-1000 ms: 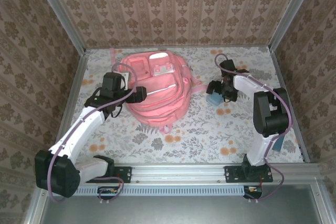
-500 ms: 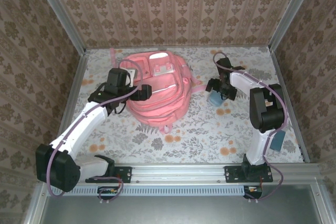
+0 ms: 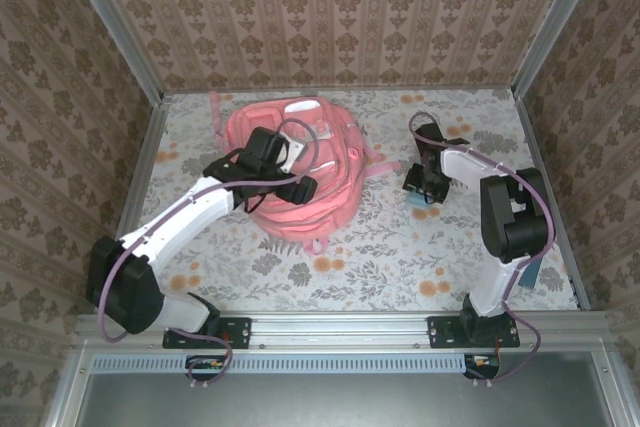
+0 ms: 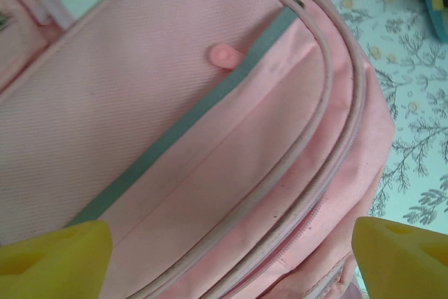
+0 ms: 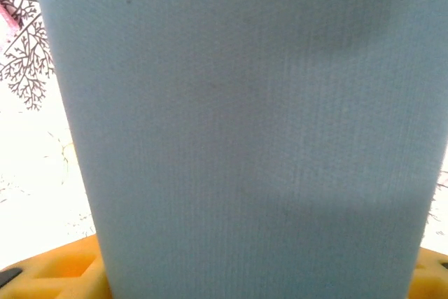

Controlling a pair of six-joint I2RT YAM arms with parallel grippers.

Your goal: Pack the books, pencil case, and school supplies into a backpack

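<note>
On a floral table (image 3: 380, 247), the left gripper (image 3: 302, 187) hung, jaws apart, over the backpack (image 3: 335, 175) to reach its zip (image 4: 313, 215); the right gripper (image 3: 425, 185) straddled the pencil case (image 5: 245, 124), grip unclear.

The right gripper (image 3: 424, 185) covers most of the pencil case (image 3: 420, 199), leaving only a small blue patch in sight. In the right wrist view both ends of the case run off the picture's edges, and whether the fingers (image 5: 42, 274) pinch it is unclear. The left arm (image 3: 200, 209) hides the backpack's (image 3: 330, 162) near left part.

Top and close left-wrist views share the backpack (image 3: 335, 172).
</note>
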